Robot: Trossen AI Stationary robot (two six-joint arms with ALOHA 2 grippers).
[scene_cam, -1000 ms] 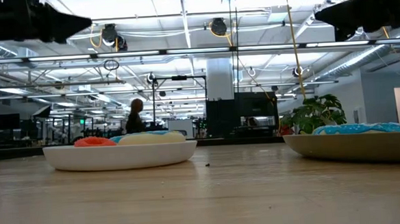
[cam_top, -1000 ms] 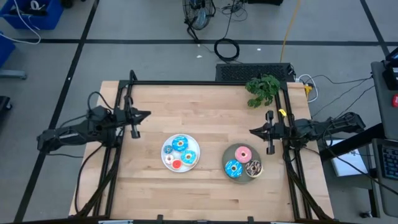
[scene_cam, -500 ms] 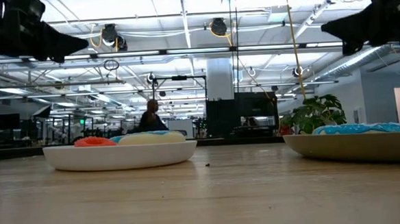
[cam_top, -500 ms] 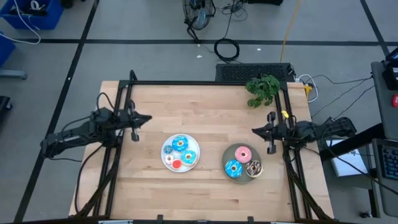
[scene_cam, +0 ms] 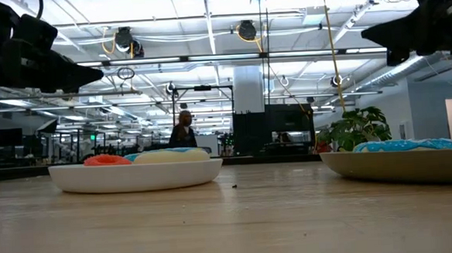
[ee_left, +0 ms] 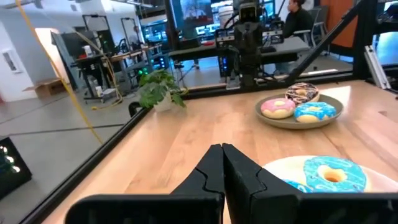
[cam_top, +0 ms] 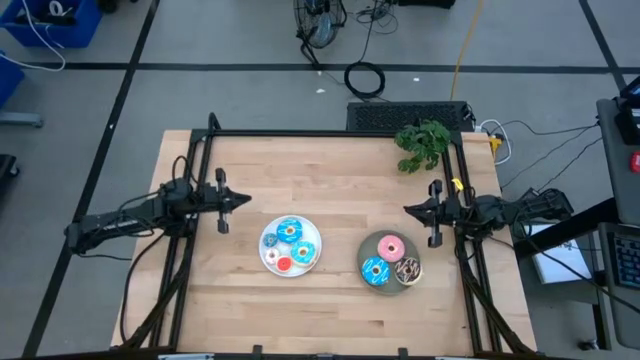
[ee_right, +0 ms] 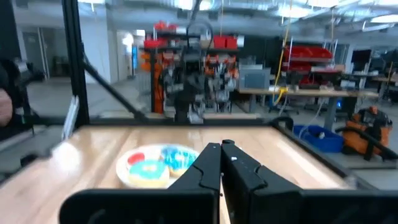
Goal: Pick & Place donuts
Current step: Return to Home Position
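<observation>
A white plate (cam_top: 291, 246) near the table's middle carries three blue-iced donuts (cam_top: 288, 230), one of them tiny, a tiny red one (cam_top: 283, 264) and a pale one. To its right, a grey plate (cam_top: 390, 262) holds a pink donut (cam_top: 391, 246), a blue one (cam_top: 375, 270) and a brown sprinkled one (cam_top: 407, 269). My left gripper (cam_top: 246, 201) hovers shut above the table, left of and beyond the white plate; its fingertips (ee_left: 222, 149) meet. My right gripper (cam_top: 406, 211) hovers shut just beyond the grey plate, with its fingertips (ee_right: 221, 147) also together. Both are empty.
A green plant (cam_top: 423, 142) stands at the far right corner. Black frame rails (cam_top: 200, 170) run along the left, right and far table edges. Bare wood lies between and beyond the plates. A person (scene_cam: 184, 132) walks in the room far behind.
My left gripper has moved toward the table's near edge and slightly right, closer to the white plate, and has come down a little. My right gripper has dropped slightly. Both stayed shut. The donuts and plates have not moved.
</observation>
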